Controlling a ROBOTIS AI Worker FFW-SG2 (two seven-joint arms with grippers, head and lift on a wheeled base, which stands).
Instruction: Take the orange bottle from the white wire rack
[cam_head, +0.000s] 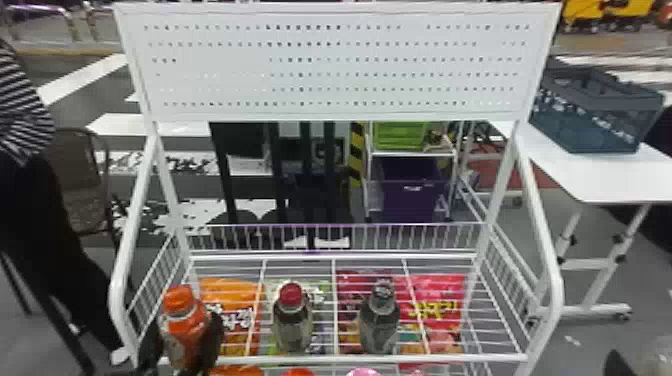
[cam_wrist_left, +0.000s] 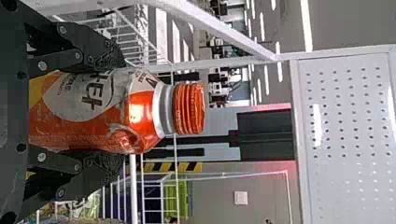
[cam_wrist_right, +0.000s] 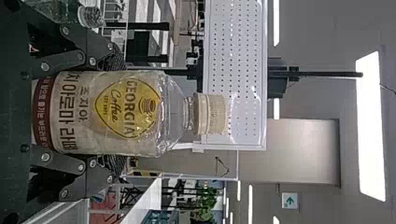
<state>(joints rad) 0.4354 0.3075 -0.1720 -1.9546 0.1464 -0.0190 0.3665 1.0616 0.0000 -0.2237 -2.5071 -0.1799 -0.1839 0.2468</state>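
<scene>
Both loaded: left pincer (cam_head: 188, 327) clamped on the orange bottle (cam_wrist_left: 116, 135), upright at the near left corner of the white wire rack (cam_head: 335, 358) | ribbed orange cap (cam_wrist_left: 189, 108), pale label (cam_wrist_left: 77, 100) | right pincer (cam_head: 614, 364) clamped on a cream-capped bottle (cam_wrist_right: 126, 109) | rack: red-capped bottle (cam_head: 292, 325), dark-capped bottle (cam_head: 379, 327), bright bags (cam_head: 437, 287) | behind: green bin (cam_head: 400, 136), purple bin (cam_head: 412, 202)

From my right wrist, a broad ceiling light (cam_wrist_right: 372, 126) burns plain white above me. From my left, glare streaks the perforated panel (cam_wrist_left: 345, 109) and glints on my orange bottle (cam_wrist_left: 140, 109). From my head, the white wire rack (cam_head: 320, 358) shows bright along its front edge.
</scene>
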